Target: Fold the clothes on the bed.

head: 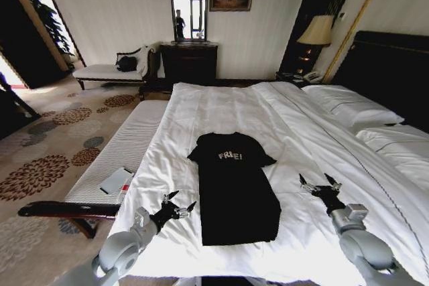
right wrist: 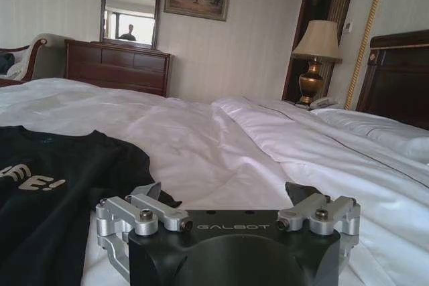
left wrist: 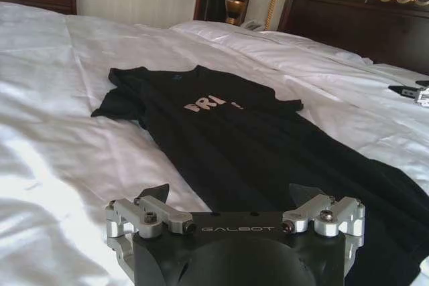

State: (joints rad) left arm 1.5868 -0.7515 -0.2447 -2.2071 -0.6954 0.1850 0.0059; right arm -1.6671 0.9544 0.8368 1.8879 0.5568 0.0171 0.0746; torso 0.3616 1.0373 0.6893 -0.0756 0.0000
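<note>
The clothes, a black T-shirt (head: 234, 185) with white lettering, lie flat on the white bed (head: 322, 132), collar toward the far end and the body narrowed to a long rectangle. My left gripper (head: 177, 205) hovers open just off the shirt's lower left edge. On the other side my right gripper (head: 320, 182) is open above bare duvet, a little apart from the shirt. In the left wrist view the open gripper (left wrist: 231, 193) faces the T-shirt (left wrist: 234, 138). The right wrist view has its open gripper (right wrist: 224, 191) beside the T-shirt (right wrist: 60, 192).
A pale cushioned bench (head: 124, 145) with a booklet (head: 115, 181) runs along the bed's left side. Pillows (head: 352, 105) and the dark headboard (head: 395, 72) lie to the right. A dresser (head: 189, 61) and a lamp (head: 316, 31) stand at the far wall.
</note>
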